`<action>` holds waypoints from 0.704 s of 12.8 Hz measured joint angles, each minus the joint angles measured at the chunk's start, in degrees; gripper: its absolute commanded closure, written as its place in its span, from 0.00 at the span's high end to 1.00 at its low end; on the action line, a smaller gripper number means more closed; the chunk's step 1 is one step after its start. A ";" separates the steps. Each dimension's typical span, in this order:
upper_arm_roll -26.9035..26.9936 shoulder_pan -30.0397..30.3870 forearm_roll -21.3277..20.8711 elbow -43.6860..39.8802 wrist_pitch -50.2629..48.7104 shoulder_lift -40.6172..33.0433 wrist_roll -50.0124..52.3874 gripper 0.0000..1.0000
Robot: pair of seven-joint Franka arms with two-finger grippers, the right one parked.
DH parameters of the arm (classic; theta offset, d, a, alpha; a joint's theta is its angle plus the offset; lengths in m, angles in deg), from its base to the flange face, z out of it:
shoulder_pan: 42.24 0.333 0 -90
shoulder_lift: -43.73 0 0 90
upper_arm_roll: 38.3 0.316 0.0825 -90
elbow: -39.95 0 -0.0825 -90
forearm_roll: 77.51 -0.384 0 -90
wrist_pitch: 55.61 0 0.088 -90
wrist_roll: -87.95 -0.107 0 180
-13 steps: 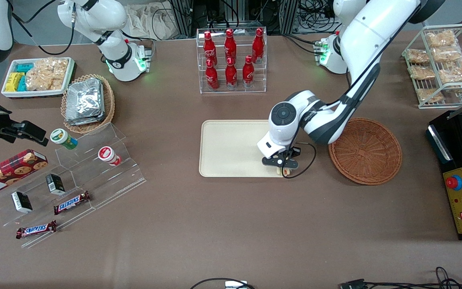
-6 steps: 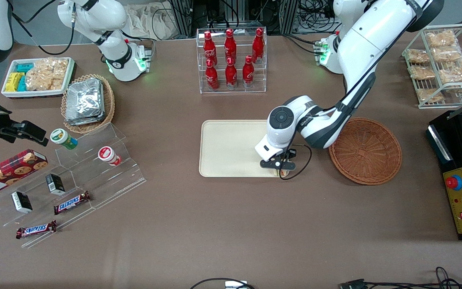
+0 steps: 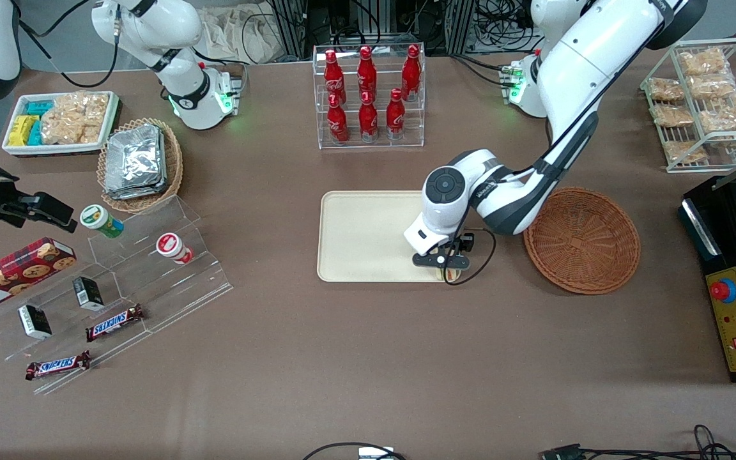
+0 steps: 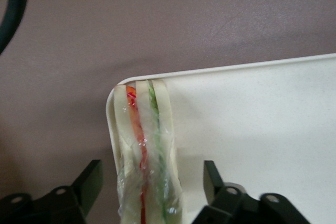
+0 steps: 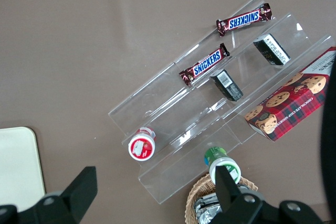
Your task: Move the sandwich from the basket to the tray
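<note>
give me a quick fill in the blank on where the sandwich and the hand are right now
1. The sandwich lies in a ____ of the tray.
2. The hand has its fingers ____, one on each side of the sandwich, not touching it.
3. The basket holds ____.
4. The sandwich's filling shows an orange-red stripe and a ____ one.

Missing words: corner; open; nothing; green

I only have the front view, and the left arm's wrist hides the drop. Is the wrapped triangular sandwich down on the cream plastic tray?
Observer: Yes. The wrist view shows the clear-wrapped white-bread sandwich in a corner of the cream rectangular tray, against its rim.
Operator: Is the gripper clamped on it?
Observer: No. The left gripper straddles it, jaws open, with a gap on each side.
Operator: Which face is up?
Observer: The cut edge, showing red and green filling stripes.
</note>
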 measured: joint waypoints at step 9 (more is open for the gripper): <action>-0.72 0.29 16.25 -23.48 -34.57 -14.16 -6.93 1.00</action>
